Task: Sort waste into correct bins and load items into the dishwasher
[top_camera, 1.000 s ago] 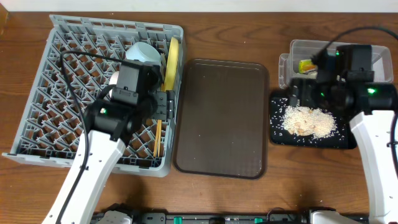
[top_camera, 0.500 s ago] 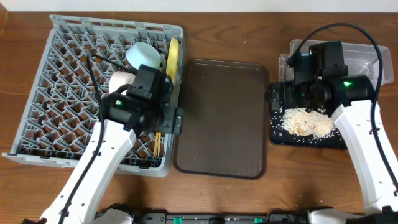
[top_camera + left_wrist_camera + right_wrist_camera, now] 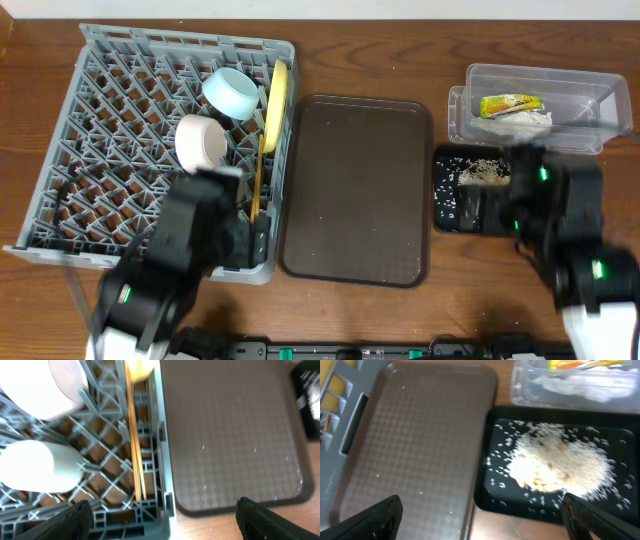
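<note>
left hand (image 3: 162,522) and right hand (image 3: 480,522) both gape wide, empty; a low swing of the right could scatter rice (image 3: 560,462) off the black tray (image 3: 487,497).

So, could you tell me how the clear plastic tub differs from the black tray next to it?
The clear tub is see-through with tall walls; the black tray is opaque and shallow. The tub holds the snack wrapper and white tissue; the tray holds loose rice. Both are rectangular and sit right of the brown serving tray.
</note>
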Controlling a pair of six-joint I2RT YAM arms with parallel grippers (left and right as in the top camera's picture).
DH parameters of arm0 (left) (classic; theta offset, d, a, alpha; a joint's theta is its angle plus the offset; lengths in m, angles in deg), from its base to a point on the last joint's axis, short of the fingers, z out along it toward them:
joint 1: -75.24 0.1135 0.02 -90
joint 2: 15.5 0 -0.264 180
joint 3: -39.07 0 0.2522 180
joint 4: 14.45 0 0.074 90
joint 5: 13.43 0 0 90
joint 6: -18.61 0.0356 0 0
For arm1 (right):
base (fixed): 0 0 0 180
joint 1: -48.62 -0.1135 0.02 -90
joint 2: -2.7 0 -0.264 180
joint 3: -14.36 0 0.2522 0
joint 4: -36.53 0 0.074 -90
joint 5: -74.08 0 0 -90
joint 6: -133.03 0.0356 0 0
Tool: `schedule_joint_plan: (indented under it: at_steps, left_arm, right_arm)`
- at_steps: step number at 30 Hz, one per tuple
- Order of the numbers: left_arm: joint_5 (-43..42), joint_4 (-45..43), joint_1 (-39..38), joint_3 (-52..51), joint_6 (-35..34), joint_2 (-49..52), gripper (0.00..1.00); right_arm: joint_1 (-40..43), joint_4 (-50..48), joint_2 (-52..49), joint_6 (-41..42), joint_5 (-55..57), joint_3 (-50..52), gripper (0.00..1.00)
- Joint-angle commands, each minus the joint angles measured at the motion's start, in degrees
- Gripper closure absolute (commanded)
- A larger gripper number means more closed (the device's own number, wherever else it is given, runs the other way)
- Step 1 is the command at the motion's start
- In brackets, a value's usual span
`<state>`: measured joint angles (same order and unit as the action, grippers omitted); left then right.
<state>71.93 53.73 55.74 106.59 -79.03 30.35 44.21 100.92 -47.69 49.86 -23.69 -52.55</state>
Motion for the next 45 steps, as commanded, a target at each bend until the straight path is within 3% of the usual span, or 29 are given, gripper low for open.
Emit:
schedule_joint_plan:
  at_steps: [1,9,16,27,32,45]
  left_arm:
    - [1.3,-1.7,0.3,-4.4,-0.1,-11.1,0.08]
    - [2.3,-1.7,0.3,-5.3,0.1,-23.6,0.08]
    - [2.3,-1.0,0.3,-5.3,0.1,-24.2,0.08]
    - [2.3,-0.9,0.3,-5.3,0.1,-24.2,0.07]
    - [2.3,-0.8,0.3,-5.3,0.1,-24.2,0.07]
    - [2.3,-0.7,0.3,-5.3,0.1,-24.2,0.07]
  right_arm:
    - [0.3,1.0,9.4,1.9,6.0,4.6,0.01]
    - [0.3,9.8,21.7,1.9,6.0,5.9,0.01]
    - [0.3,16.6,22.3,1.9,6.0,6.0,0.01]
    - [0.3,16.3,22.4,1.8,6.2,6.0,0.01]
    - [0.3,7.4,26.6,-1.3,6.3,8.0,0.01]
    - [0.2,-33.3,46.7,-4.1,5.8,37.5,0.01]
